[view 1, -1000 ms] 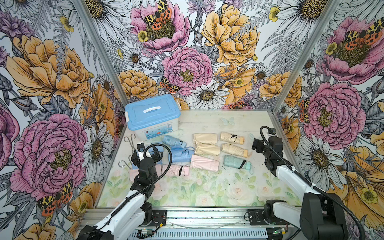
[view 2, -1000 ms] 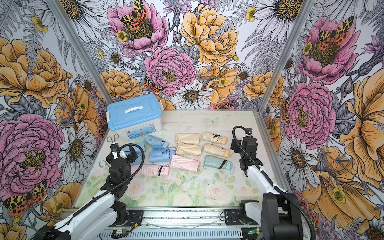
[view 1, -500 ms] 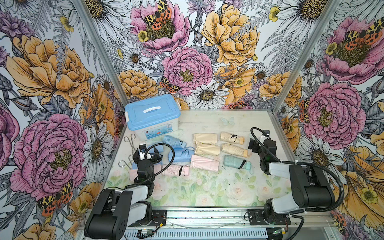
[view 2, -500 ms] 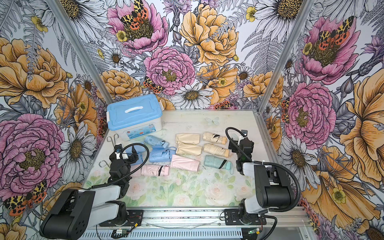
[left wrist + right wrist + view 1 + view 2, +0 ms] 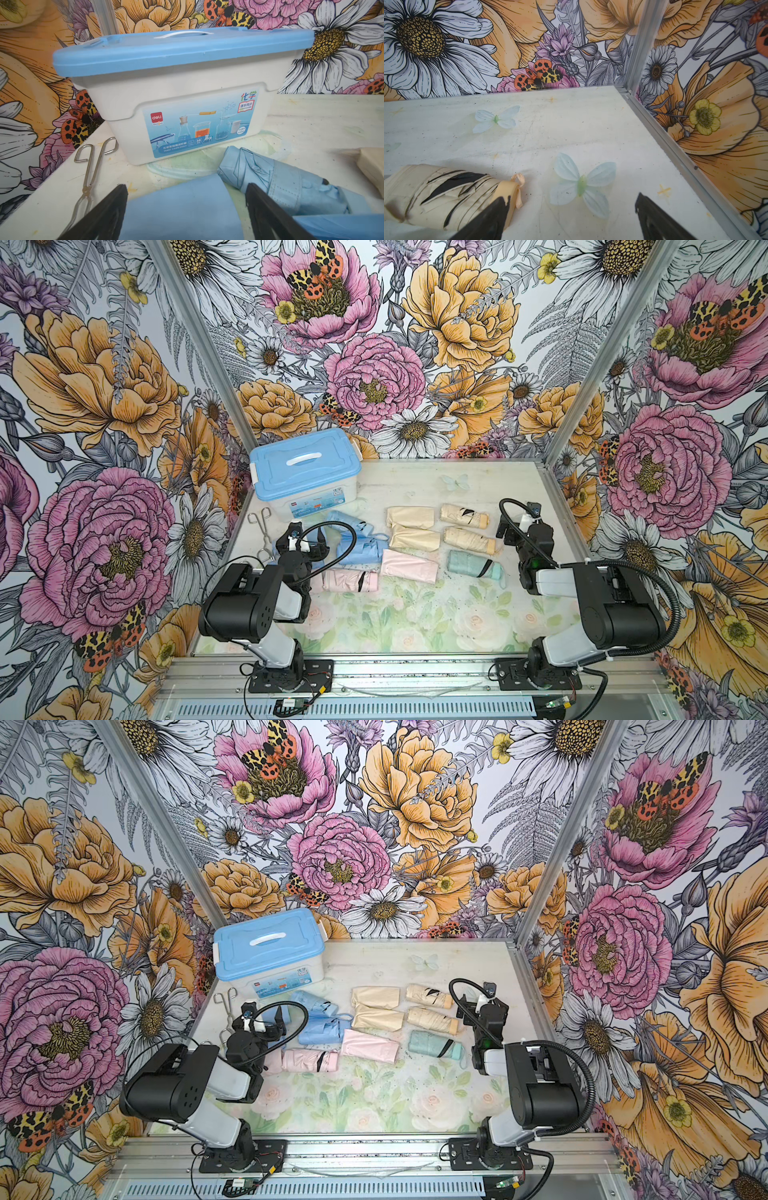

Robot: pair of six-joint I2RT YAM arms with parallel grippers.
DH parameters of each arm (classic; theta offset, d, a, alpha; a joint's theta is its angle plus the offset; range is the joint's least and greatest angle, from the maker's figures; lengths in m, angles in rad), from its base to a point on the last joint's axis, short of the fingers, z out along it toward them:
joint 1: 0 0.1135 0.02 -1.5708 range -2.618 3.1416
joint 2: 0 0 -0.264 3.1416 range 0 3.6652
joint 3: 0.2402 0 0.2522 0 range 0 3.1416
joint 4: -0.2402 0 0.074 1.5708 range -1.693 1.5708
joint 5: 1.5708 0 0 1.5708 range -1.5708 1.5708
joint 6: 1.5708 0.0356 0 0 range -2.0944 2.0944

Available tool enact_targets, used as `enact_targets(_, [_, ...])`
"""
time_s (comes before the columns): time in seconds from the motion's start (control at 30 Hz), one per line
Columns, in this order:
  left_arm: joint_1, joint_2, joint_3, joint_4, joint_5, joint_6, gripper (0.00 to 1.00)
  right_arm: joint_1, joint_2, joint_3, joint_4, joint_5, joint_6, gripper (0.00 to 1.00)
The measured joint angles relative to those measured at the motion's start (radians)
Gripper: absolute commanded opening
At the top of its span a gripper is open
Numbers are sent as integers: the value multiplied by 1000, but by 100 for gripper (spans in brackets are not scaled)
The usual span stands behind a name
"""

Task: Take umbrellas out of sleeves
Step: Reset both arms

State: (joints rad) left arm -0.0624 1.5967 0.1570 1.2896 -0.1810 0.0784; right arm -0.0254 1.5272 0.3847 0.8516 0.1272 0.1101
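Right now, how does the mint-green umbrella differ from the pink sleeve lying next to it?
The mint-green umbrella is a plump, wrinkled roll; the pink sleeve is smooth and flat. The umbrella has a black strap around it; the sleeve is plain. Both lie on the table, about equal in length.
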Motion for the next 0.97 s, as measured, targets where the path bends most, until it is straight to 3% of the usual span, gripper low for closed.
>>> enact_targets(0.07, [-1,0,13,1,0,0,99,0,0,0,3,0,0,99])
enact_targets(0.4, [10,-37,202,-230,-38,-29,99,0,0,0,7,0,0,99])
enact_targets(0.83, [14,-39,204,-323,-46,-46,99,0,0,-2,14,0,0,99])
enact_targets(0.97, [50,-39,205,-343,-3,-58,99,0,0,-2,14,1,0,99])
